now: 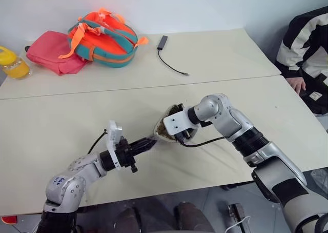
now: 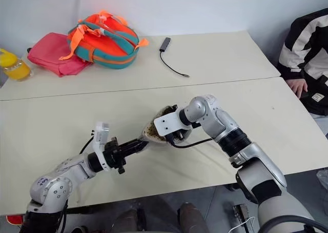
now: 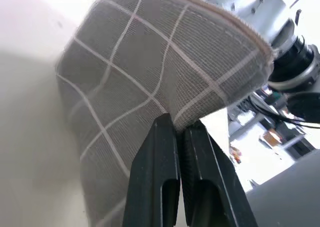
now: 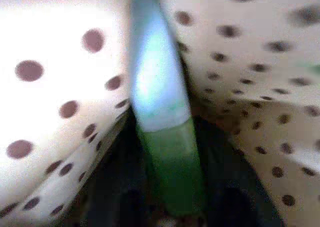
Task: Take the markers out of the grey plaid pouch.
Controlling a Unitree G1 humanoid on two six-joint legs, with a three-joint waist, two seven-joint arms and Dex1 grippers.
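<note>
The cream table (image 1: 61, 135) carries the scene. Well beyond both pincers, at its far left, sit an orange-teal backpack (image 1: 105, 38) and a pink bag (image 1: 51, 52). The grey plaid pouch (image 3: 150, 82) is held above the tabletop, its corner clamped between the closed black fingers (image 3: 160, 177) of the left gripper (image 1: 149, 144). The right gripper (image 1: 171, 126) reaches into the pouch's mouth; whether its jaws grip cannot be told. Between its dark fingers, inside the dotted lining, lies a green marker (image 4: 167, 152)

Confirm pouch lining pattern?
Pale with brown dots; pouch lining shows best in the right wrist view.
</note>
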